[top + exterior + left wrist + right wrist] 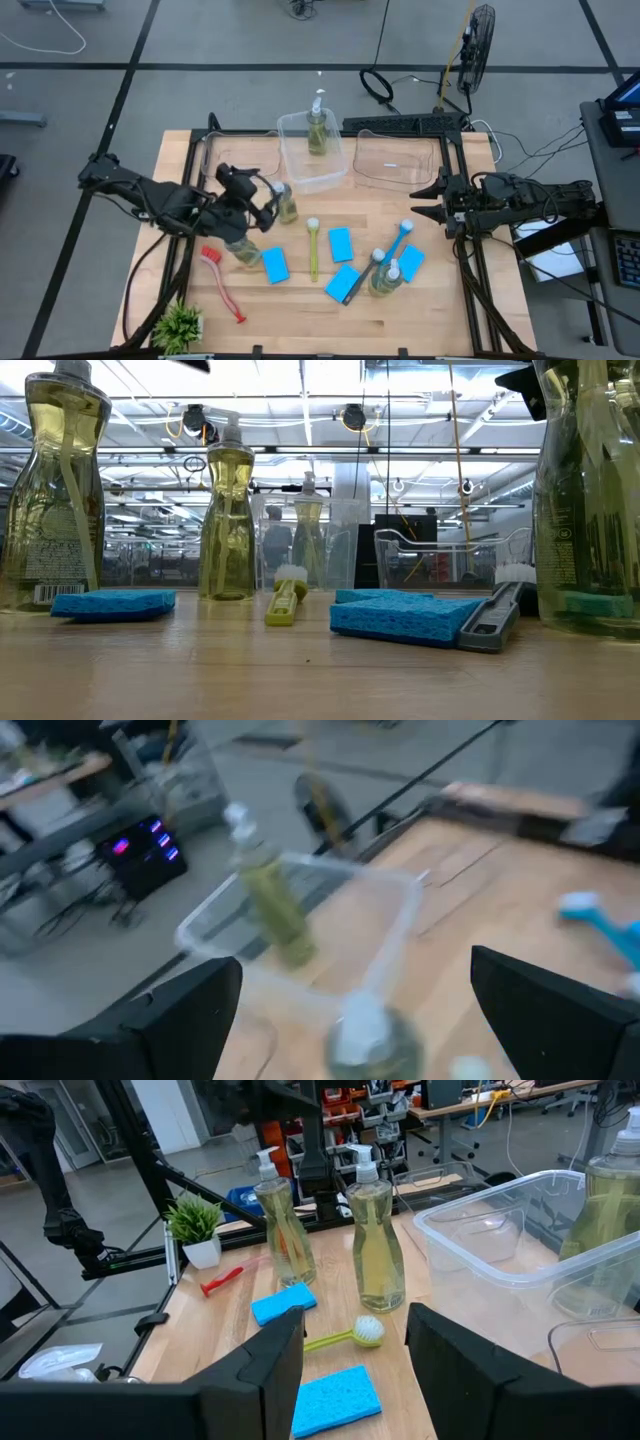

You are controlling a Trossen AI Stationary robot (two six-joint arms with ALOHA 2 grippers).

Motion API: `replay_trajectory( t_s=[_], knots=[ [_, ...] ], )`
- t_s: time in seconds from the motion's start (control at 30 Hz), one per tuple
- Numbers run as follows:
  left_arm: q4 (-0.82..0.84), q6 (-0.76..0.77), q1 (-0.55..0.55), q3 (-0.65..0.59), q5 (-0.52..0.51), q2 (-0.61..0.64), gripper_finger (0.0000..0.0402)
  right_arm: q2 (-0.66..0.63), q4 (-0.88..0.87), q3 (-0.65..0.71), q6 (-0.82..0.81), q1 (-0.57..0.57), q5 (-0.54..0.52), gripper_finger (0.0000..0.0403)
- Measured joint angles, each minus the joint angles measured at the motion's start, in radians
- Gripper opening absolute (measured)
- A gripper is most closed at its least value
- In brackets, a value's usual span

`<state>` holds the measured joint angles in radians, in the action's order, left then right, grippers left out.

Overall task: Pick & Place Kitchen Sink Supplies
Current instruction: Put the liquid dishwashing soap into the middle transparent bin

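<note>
Looking straight down, the high view recorded: one pump bottle (317, 128) upright in the middle clear tub (310, 150); a tub (395, 160) on each side of it; two bottles (286, 203) near the left gripper (268, 205), a fourth (384, 277) toward the right front. Four blue sponges (275, 264) lay on the wooden table (440, 300), with a yellow-green brush (313, 247), a red brush (221, 280) and a blue brush (397, 240). Potted plant (179, 324) at the left front corner. Right gripper (432, 200) hovered by the right edge, holding nothing.

Low view: bottles (227, 520) standing, sponges (112, 603) flat, the yellow-green brush (284, 600) between them.

Left wrist view: fingers (190, 1010) spread wide apart, a bottle top (362, 1025) between them, not clasped; the tubbed bottle (272, 900) beyond.

Right wrist view: fingers (275, 1360) parted partway, empty; two bottles (373, 1240), a sponge (283, 1303), the plant (198, 1230) ahead.
</note>
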<state>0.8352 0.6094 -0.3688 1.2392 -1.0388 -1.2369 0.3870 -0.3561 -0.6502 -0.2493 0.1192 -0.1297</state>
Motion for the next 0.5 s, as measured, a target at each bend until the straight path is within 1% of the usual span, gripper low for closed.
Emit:
replay_trajectory(
  t_s=[0.07,0.2,0.3,0.37,0.43,0.5],
  knots=[
    [0.054,0.059,0.010,0.000,0.017,-0.004,0.0392,0.000,0.000,0.000,0.000,0.000,0.000,0.0167],
    [0.111,0.112,0.006,0.000,0.022,-0.010,0.0392,0.000,0.000,0.000,0.000,0.000,0.000,0.0167],
    [0.114,0.127,-0.008,0.000,0.031,-0.009,0.0392,0.000,0.000,0.000,0.000,0.000,0.000,0.0167],
    [0.111,0.127,-0.020,-0.002,0.073,-0.013,0.0392,0.000,0.000,0.000,0.000,0.000,0.000,0.0167],
    [0.103,0.141,-0.024,-0.018,0.097,-0.026,0.0392,0.000,0.000,0.000,0.000,0.000,0.000,0.0167],
    [0.104,0.183,-0.024,-0.046,0.100,-0.035,0.0392,0.000,0.000,0.000,0.000,0.000,0.000,0.0167]
  ],
)
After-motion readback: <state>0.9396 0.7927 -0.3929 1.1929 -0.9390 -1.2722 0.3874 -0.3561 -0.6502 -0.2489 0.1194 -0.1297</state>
